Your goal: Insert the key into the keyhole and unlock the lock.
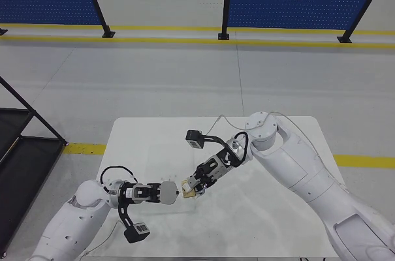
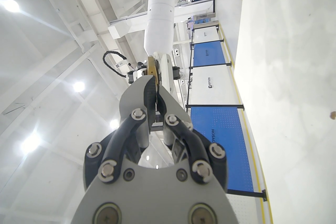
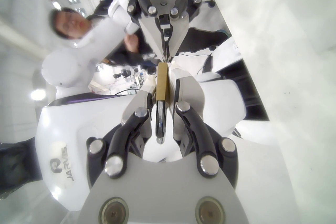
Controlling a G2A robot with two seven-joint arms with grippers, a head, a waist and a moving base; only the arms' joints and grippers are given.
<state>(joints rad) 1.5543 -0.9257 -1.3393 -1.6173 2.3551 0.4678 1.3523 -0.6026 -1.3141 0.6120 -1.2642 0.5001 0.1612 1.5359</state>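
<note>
Top view has my two arms meeting over the near middle of the bench (image 1: 151, 140). My right pincer (image 3: 164, 83) is clamped on the brass lock (image 3: 162, 78) with the shackle toward my wrist, so the keyhole end faces left and is held clear of the bench. My left pincer (image 2: 155, 88) is pressed together on the key (image 3: 165, 60), only a sliver showing, its tip at the lock's end. Whether it has entered I cannot tell; I judge lining it up to be the step in hand.

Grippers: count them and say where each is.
2. The left gripper is above the table's near side, tips at the padlock; the right gripper clamps that padlock.
</note>
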